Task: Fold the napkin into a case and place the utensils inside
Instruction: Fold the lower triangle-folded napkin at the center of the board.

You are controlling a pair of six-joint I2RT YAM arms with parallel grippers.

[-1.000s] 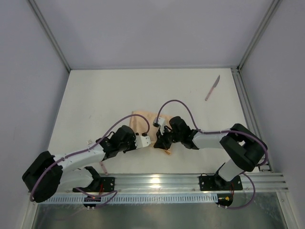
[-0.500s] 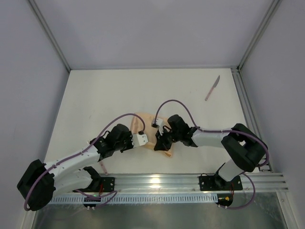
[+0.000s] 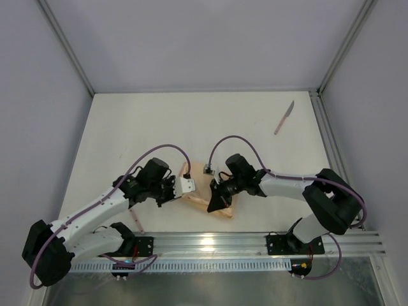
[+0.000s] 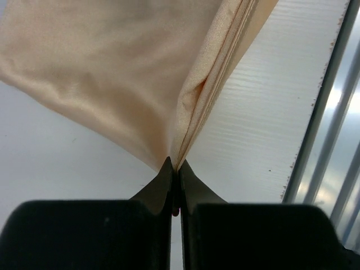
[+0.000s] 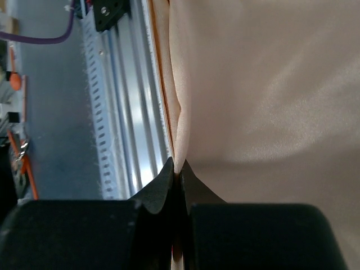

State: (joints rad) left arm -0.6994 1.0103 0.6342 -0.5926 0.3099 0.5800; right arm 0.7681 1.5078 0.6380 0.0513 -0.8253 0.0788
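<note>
Open a second ago, the left gripper (image 4: 175,166) is now clamped on an edge of the thin peach-orange cloth napkin (image 3: 205,190). The napkin is likewise pinched by the right gripper (image 5: 178,167) near the front of the white table (image 3: 127,140), so a two-handed fold is judged ready to begin.

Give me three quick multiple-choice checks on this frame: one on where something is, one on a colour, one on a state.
1. Where is the knife? A. Far right of the table, apart from the napkin. B. Near-left corner. C. Table centre.
2. What colour is the napkin? A. Blue. B. Green. C. Peach-orange.
3. The left tool is: A. wide open. B. shut on the napkin's edge. C. shut on the knife.
Answers: 1 A, the top view shows it lying alone at far right. 2 C, both wrist views show peach-orange cloth. 3 B, its fingertips meet with cloth pinched between them.
</note>
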